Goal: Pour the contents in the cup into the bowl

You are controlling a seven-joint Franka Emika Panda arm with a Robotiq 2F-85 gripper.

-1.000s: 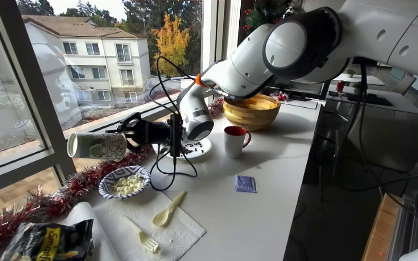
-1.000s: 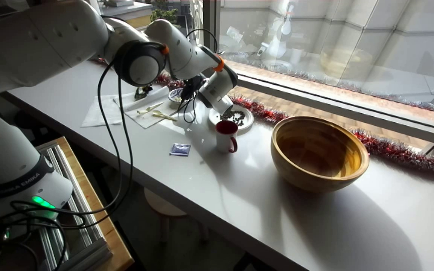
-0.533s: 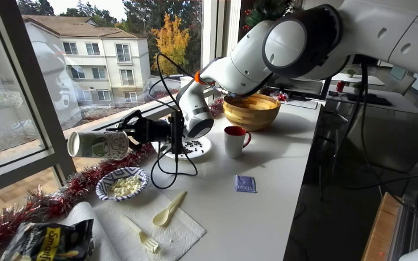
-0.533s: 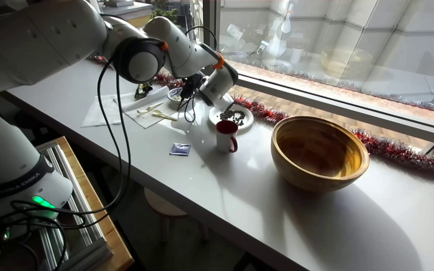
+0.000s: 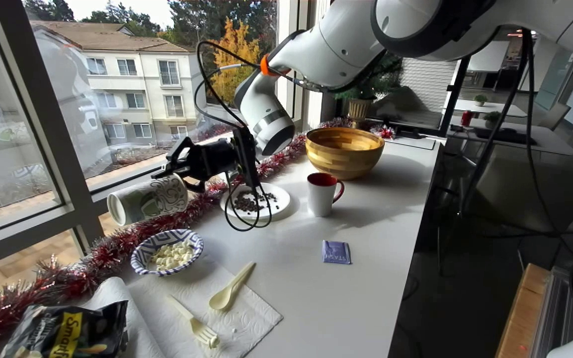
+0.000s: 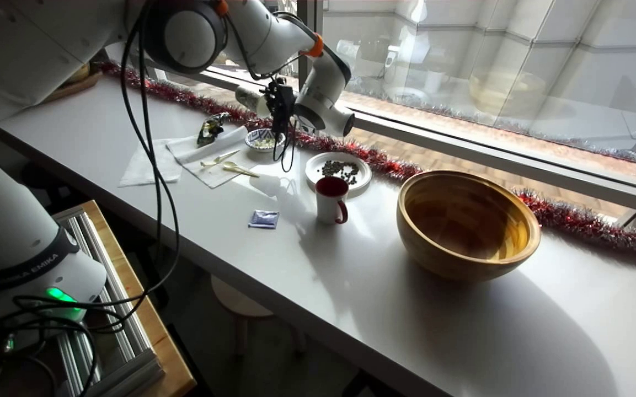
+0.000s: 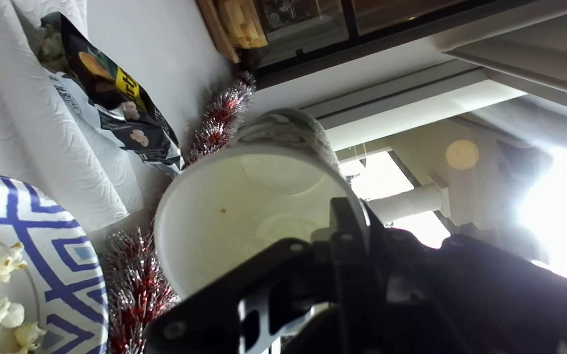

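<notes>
The paper cup [image 5: 148,200], whitish with a green print, lies sideways in the air, its mouth toward my gripper and its base slightly lower. In the wrist view the cup's pale inside [image 7: 244,216] holds only a small brown speck. My gripper [image 5: 166,173] is shut on the cup's wall near the rim; its fingertips [image 7: 357,211] pinch it, one apparently inside. The white bowl with blue patterned rim [image 5: 142,253] stands on the table below the cup and holds popcorn. The bowl also shows in an exterior view [image 6: 265,145] and at the wrist view's lower left [image 7: 79,255].
A plate with dark bits [image 5: 282,194], a red-and-white mug [image 5: 321,199] and a large wooden bowl [image 5: 343,156] stand further along the table. Tinsel [image 5: 132,233] runs by the window. A snack bag [image 5: 65,333], spoon [image 5: 224,298], fork [image 5: 199,330] and sachet [image 5: 336,252] lie nearer.
The arm still holds the cup about where it was, above the bowl. The cup's base end has tipped down. The bowl shifted slightly left early on, and the cable now hangs clear of it.
</notes>
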